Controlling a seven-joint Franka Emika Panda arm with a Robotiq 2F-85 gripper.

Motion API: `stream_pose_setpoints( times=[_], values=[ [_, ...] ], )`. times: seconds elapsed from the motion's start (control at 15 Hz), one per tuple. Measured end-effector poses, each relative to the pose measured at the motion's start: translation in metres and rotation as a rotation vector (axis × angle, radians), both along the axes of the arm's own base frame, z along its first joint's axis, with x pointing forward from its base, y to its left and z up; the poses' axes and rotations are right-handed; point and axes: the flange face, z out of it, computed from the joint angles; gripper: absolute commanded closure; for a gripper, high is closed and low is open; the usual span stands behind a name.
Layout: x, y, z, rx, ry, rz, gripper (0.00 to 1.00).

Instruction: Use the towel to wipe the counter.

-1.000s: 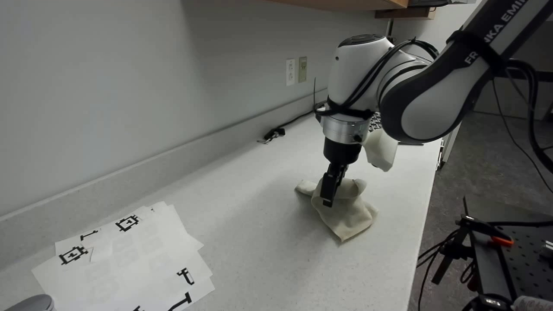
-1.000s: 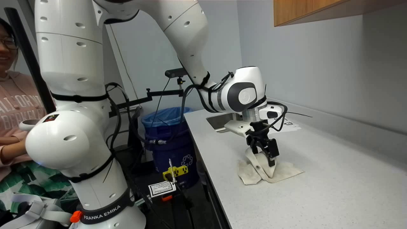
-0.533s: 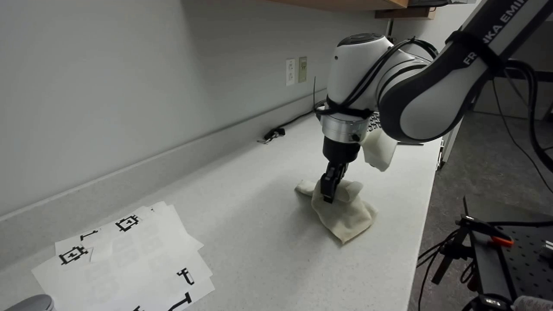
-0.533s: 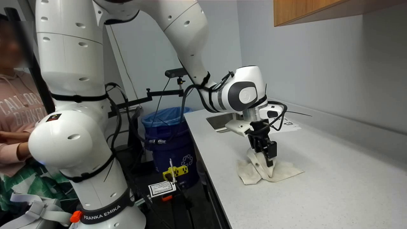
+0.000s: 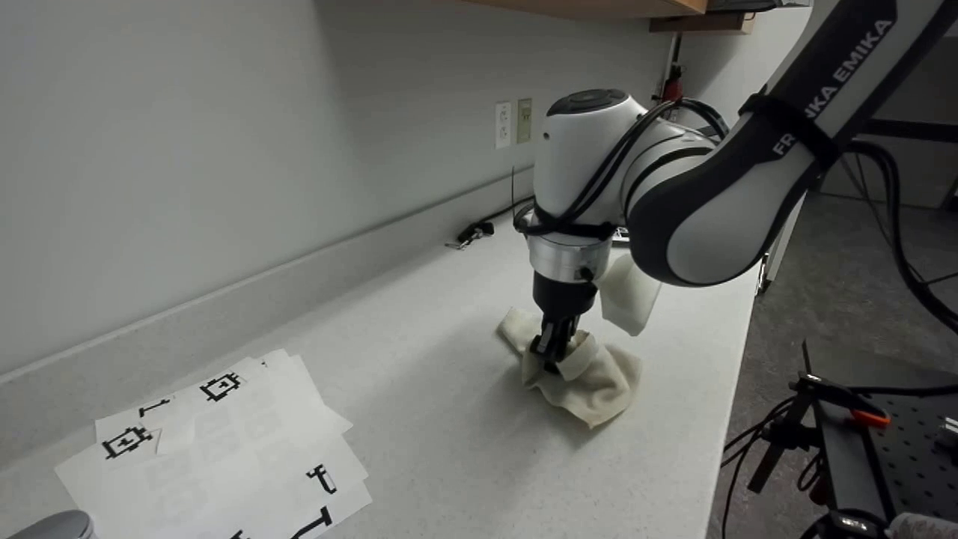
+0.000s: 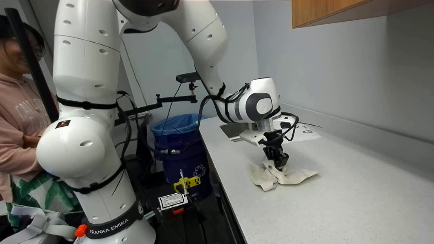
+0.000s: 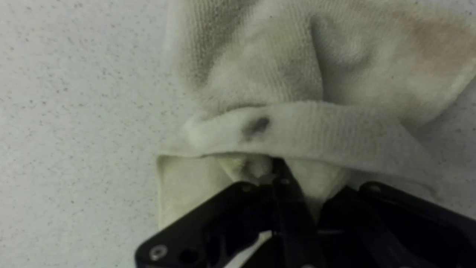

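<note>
One stained, crumpled towel (image 5: 599, 391) is pinched by the black gripper (image 5: 550, 361) on a speckled counter (image 5: 434, 374), where overlapping printed sheets (image 5: 232, 457) are spread well apart from it.

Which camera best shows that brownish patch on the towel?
The wrist view: it looks down on the towel close up, showing the brownish patch. Both exterior views show the towel, but I can't discern the patch.

The exterior views look down along the counter (image 5: 441, 427) from roughly opposite directions, both taking in the towel (image 5: 595, 397) and arm (image 6: 207, 51); the wrist view faces down, close over the towel.
</note>
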Motion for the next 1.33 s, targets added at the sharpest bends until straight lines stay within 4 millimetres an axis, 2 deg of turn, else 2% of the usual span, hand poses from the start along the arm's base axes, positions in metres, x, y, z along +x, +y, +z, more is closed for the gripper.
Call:
stream_pose_setpoints(
  times=[0.27, 0.6, 0.8, 1.0, 1.2, 1.33],
  values=[
    [0.025, 0.039, 0.001, -0.009, -0.005, 0.052, 0.98],
    [0.051, 0.119, 0.007, 0.028, -0.053, 0.160, 0.98],
    [0.063, 0.152, 0.015, 0.067, -0.080, 0.206, 0.98],
    [0.072, 0.153, 0.013, 0.069, -0.087, 0.217, 0.98],
    [0.079, 0.131, 0.001, 0.043, -0.075, 0.189, 0.98],
    [0.083, 0.113, -0.001, 0.025, -0.076, 0.165, 0.98]
  ],
)
